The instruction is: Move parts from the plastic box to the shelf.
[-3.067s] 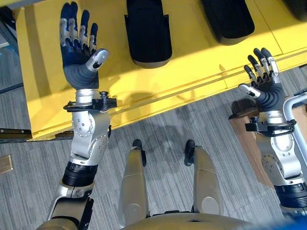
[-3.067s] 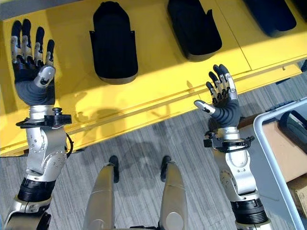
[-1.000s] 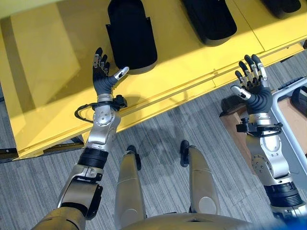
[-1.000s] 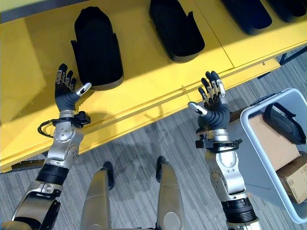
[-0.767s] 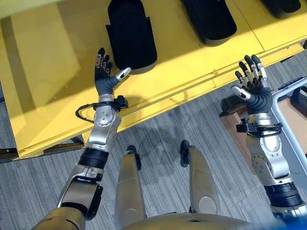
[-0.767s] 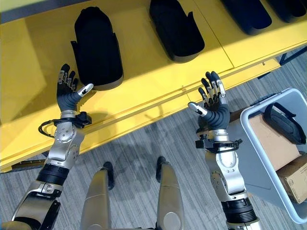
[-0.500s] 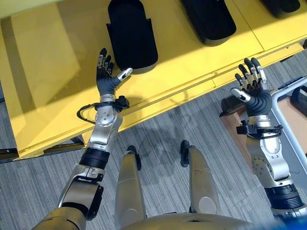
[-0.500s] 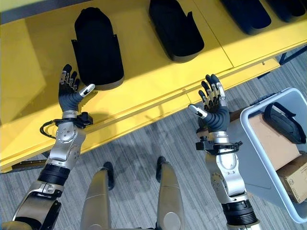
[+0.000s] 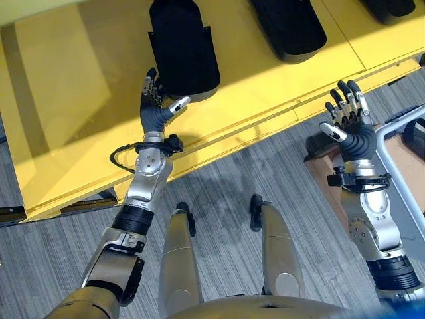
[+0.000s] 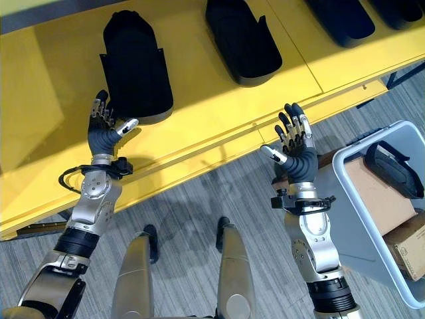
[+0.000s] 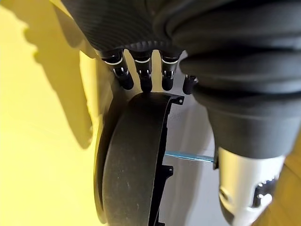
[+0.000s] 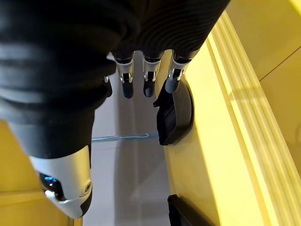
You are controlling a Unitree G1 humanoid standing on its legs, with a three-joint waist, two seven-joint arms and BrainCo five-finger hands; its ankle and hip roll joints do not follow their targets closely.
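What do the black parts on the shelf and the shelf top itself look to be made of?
The black parts look like moulded plastic, matt: thin even walls and notched edges show in the left wrist view. The shelf looks like painted metal or board, glossy yellow: it carries soft reflections and sharp seams. Neither is certain from looks alone.

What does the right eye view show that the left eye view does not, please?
Right eye view: the inside of the grey plastic box, holding a black part and a cardboard box, plus a fourth black part on the shelf.
Left eye view: the carpet past the shelf's left end.
Both: the yellow shelf, the open left hand by the leftmost black part, and the open right hand off the shelf's front edge.
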